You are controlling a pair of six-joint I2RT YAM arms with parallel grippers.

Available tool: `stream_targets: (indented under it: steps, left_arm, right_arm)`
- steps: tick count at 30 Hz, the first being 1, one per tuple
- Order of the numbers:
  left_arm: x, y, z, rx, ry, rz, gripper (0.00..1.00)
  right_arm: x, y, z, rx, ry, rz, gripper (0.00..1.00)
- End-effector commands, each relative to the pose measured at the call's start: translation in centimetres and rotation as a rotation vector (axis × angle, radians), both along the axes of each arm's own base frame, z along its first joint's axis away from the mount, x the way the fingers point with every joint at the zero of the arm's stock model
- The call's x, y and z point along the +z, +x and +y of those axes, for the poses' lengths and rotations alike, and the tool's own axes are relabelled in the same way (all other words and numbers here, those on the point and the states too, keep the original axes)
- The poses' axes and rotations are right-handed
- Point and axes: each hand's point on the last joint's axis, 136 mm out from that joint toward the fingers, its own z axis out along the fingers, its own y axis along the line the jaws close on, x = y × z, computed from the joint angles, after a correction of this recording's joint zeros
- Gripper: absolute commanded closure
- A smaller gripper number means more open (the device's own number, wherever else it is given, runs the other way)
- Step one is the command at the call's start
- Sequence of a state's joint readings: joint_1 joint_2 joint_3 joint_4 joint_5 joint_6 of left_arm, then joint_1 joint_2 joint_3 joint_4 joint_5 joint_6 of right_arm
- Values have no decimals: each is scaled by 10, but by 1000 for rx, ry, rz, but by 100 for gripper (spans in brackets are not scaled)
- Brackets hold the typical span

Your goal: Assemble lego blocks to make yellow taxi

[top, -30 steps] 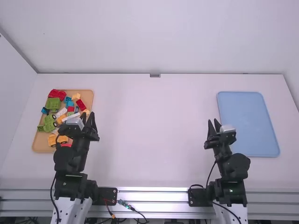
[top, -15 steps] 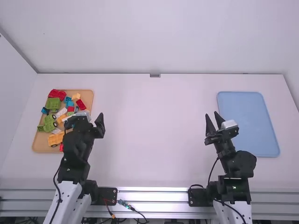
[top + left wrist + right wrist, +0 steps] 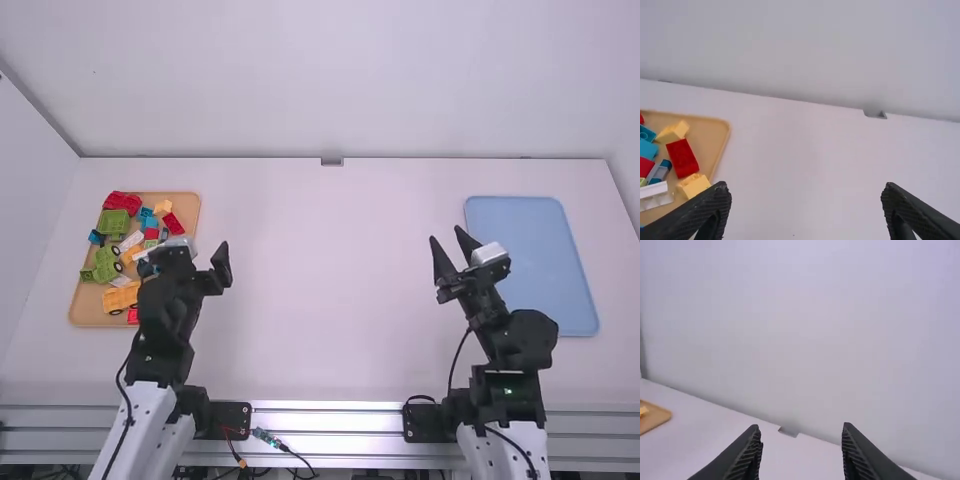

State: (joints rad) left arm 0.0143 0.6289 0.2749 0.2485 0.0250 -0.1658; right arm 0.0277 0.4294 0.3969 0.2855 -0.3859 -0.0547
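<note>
On the left side of the table: tan tray, holding the loose lego blocks, with the left arm partly across its near right part in the high view.
Far end of the tan tray: red wheel-less-looking piece at the left corner, green block just nearer, small yellow block to the right.
Middle of the tan tray: red block, teal pieces, white block, green wheeled piece.
Near end of the tan tray: yellow wheeled piece, its wheels toward the camera.
Left gripper: by the tray's right edge; jaws spread wide, as the left wrist view shows.
Right gripper: left of the blue tray, pointing away from the camera; jaws spread, fingertips well apart.
Blue tray: flat on the right side of the table, its near left corner behind the right arm.
Taxi blocks: lying apart from both grippers' fingertips, loose among other colours.
Near table edge: metal rail, running between the arm bases.
</note>
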Motion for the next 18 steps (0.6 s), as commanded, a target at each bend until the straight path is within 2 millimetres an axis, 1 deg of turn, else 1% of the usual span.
stream_targets:
  steps: [1, 5, 10, 11, 14, 18]
  left_arm:
    - [4, 4, 0, -4, -9, -7, 16]
    - [3, 10, 0, 6, -52, -8, 11]
    - [-1, 16, 0, 5, -48, -5, 6]
    - [-2, 16, 0, 4, -49, -2, 1]
    - [-7, 18, 0, 6, -49, 14, 1]
    - [-12, 19, 0, 6, -49, 31, 1]
  right_arm:
    - [22, -1, 5, 17, 3, -28, 55]
    - [22, 8, 5, -4, 2, 20, 50]
    - [22, 22, 4, -48, -59, 69, 42]
    - [21, 24, 4, -49, -65, 78, 41]
    - [20, 33, 4, -51, -70, 136, 35]
    - [34, 45, 6, -47, -71, 135, 28]
